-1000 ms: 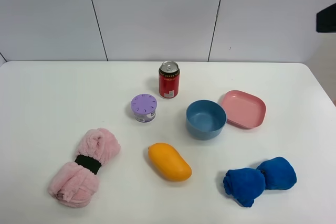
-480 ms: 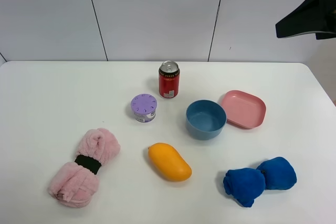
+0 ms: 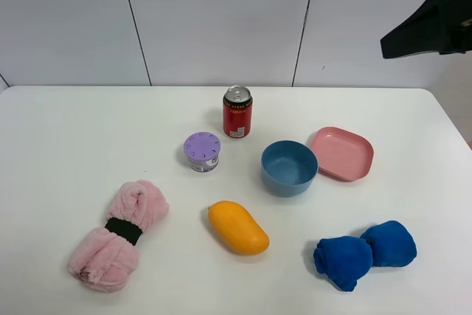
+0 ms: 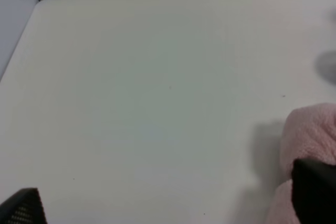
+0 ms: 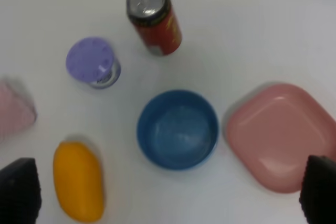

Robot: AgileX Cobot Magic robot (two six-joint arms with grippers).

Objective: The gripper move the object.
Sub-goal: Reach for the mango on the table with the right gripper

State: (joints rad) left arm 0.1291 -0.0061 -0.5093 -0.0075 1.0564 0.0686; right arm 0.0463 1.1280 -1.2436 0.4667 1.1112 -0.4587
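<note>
Swinging in from the far right, the black right gripper (image 5: 169,188) has edged further over the white bench (image 3: 74,130), jaws spread wide and empty. The glossy orange-yellow mango-shaped object (image 3: 237,227) lies untouched near the front, so the approach has barely begun.

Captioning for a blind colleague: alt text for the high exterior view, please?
An orange-yellow mango-shaped object lies untouched near the front of a white table, a rolled pink towel to its left, blue cloth to its right; behind stand a purple-lidded container, red can, blue bowl and pink plate. A black robot arm hangs upper right.
</note>
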